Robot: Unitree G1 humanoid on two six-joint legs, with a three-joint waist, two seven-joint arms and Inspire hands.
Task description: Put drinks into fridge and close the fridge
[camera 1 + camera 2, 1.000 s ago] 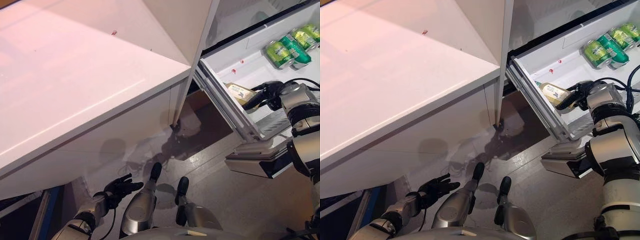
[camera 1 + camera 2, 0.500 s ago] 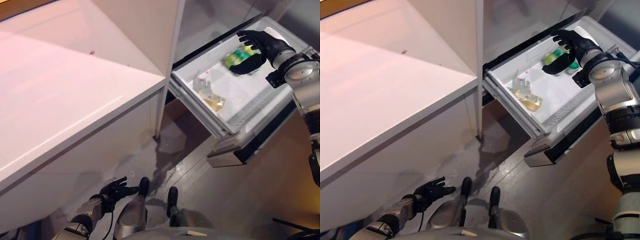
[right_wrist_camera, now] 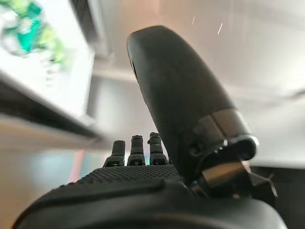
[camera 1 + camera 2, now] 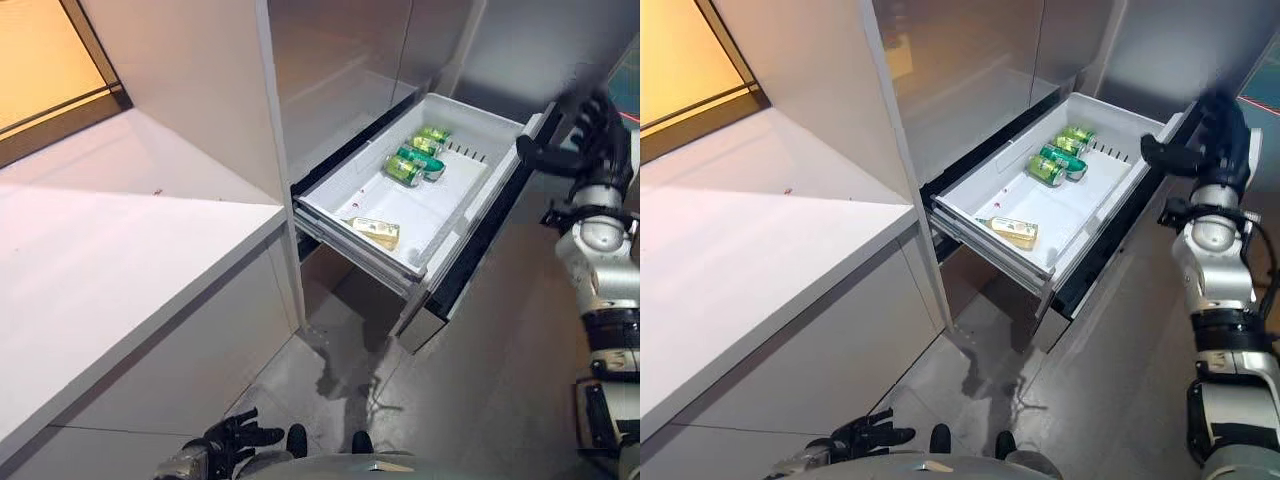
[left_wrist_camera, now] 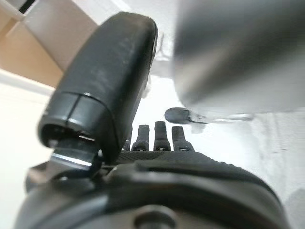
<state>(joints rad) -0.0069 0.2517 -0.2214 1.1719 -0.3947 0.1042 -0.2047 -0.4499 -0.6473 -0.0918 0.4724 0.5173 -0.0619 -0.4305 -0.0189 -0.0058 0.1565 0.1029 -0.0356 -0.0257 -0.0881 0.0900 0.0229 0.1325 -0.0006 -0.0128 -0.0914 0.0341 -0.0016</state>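
The fridge drawer (image 4: 470,215) stands pulled far out over bare floor (image 4: 500,370), four green cans (image 4: 415,157) at its back and a pale bottle (image 4: 375,232) lying near its front rim. The right hand (image 4: 590,135) hangs fingers loose, empty, just off the drawer's outer corner. The left hand (image 4: 235,440) is spread low by the white counter (image 4: 120,270).

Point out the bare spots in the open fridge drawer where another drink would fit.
Bare floor in the drawer lies between the green cans and the bottle, and along its outer side. The cans' far corner is crowded.
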